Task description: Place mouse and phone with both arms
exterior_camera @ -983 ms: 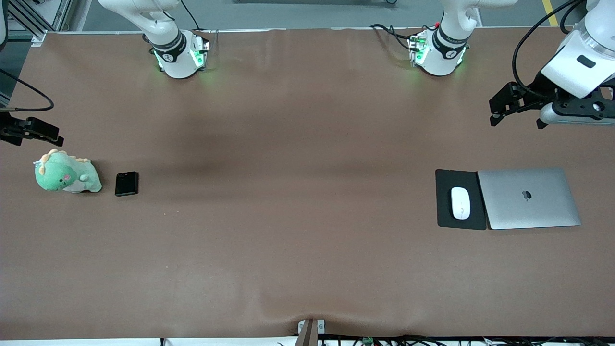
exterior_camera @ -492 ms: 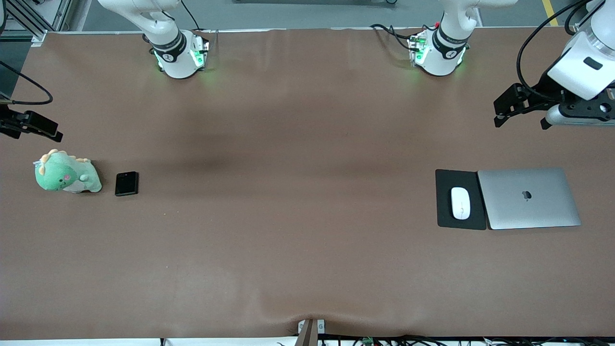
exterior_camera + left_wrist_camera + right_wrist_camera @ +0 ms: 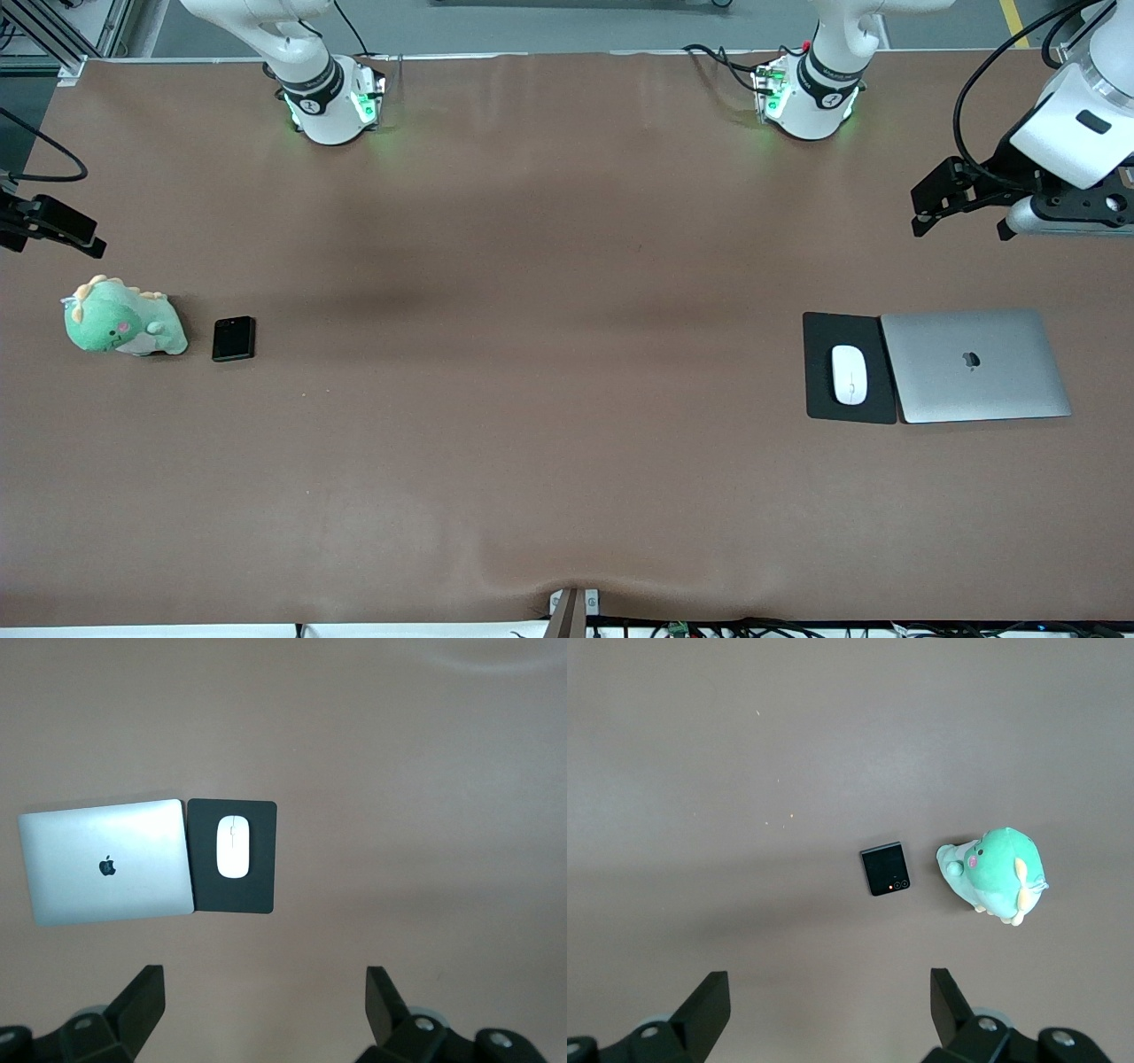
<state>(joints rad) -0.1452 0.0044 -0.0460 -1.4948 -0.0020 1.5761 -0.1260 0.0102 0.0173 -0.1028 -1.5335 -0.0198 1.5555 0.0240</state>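
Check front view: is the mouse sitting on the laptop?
No, the mouse lies on the black pad, beside the closed laptop.

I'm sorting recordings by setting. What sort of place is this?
Probably a robotics lab bench dressed as a desk: two arms bolted along a brown-covered table, a closed laptop beside a mouse on its pad, and loose cables.

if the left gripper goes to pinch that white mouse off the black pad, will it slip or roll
The mouse has a smooth, glossy, rounded shell, so the fingers may well slide off unless they close on its long sides. It lies flat and low on the mouse pad, so rolling seems unlikely. It looks rigid and probably light for its size.
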